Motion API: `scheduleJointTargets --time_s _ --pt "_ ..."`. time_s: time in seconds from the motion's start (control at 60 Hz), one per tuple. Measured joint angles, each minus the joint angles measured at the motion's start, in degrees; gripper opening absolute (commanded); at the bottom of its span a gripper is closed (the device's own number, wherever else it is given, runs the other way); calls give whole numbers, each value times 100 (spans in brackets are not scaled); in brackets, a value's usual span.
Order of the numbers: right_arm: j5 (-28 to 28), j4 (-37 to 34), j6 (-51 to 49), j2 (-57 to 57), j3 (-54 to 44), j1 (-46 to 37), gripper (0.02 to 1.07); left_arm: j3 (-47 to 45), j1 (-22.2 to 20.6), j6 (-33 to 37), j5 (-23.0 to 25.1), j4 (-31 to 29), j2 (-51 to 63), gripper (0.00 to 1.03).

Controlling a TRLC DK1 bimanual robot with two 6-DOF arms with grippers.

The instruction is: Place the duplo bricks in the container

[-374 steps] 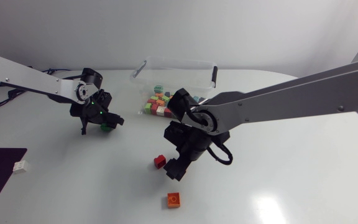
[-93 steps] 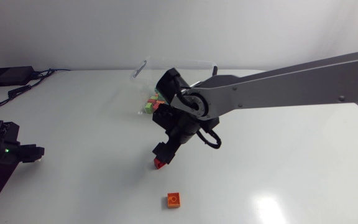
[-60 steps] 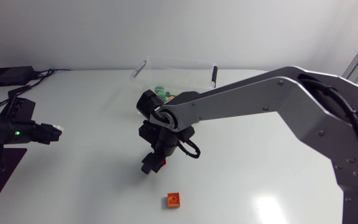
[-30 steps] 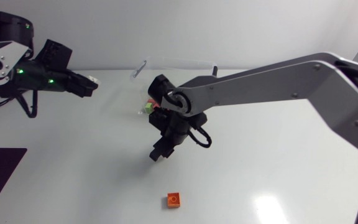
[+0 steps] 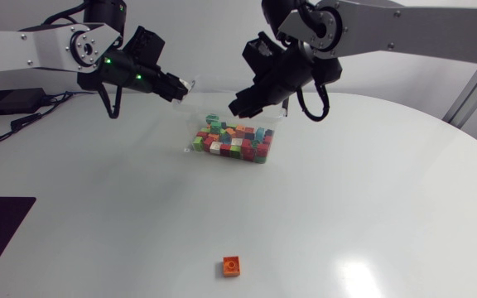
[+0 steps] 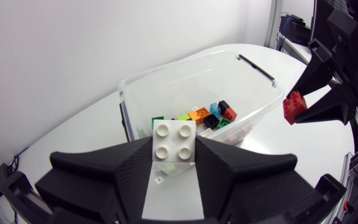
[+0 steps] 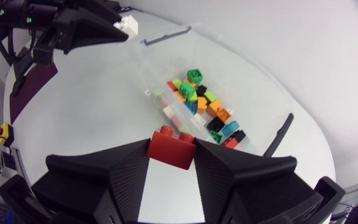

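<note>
White table point(image 5: 387, 207): lone orange brick point(image 5: 232, 266), well apart fr. container point(image 5: 222, 83) w/ bricks point(image 5: 234, 142).

Right arm point(image 5: 404, 29) lifted red brick point(image 7: 171, 147) off table point(image 5: 371, 207), now high near container point(image 6: 179, 67). Left arm point(image 5: 31, 45) swung in from table's left, white brick point(image 6: 173, 140) in jaws.

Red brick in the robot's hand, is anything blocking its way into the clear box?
Nothing visible does. The red plastic duplo brick, held in the right hand, hangs near the open clear plastic container, with only air between them.
</note>
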Motion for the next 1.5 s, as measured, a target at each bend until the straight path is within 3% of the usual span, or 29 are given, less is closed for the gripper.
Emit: scheduleJointTargets --time_s 0.3,0.35,0.4,0.433,0.483,0.567,0.6,0.733,0.867,1.05,1.2,1.367,1.5 --pt "138 800 20 343 424 -378 34 1429 -260 -129 -4 9 1156 40" --pt "164 914 20 496 533 -450 34 1705 -280 -131 -2 2 1397 46" --pt "249 925 17 645 660 -501 35 1875 -295 -131 -22 0 1558 63" --pt "267 933 17 767 756 -525 42 1993 -306 -133 -35 -4 1661 81" --pt "289 935 15 970 929 -575 65 2149 -306 -133 -92 -4 1803 94" --pt "378 935 11 1213 1091 -621 99 2216 -304 -129 -157 -46 1884 98" --pt "433 935 -11 1279 1106 -645 102 2216 -304 -129 -160 -61 1884 98" --pt "560 981 -57 1329 1104 -678 102 2109 -302 -107 -164 -52 1801 98" --pt "581 1209 -116 1119 885 -726 102 1287 -282 77 -142 -42 1169 98" --pt "599 1567 -269 68 -111 -962 102 -350 -278 848 227 -103 -546 98" --pt "597 1810 -382 -874 -944 -1200 102 -1189 -378 1661 326 -702 -1351 98" --pt "579 1980 -461 -1659 -1786 -1399 102 -2000 -802 2374 323 -1344 -1419 98" --pt "577 2153 -461 -2291 -2448 -1515 102 -2583 -1539 2673 227 -1565 -1414 98"
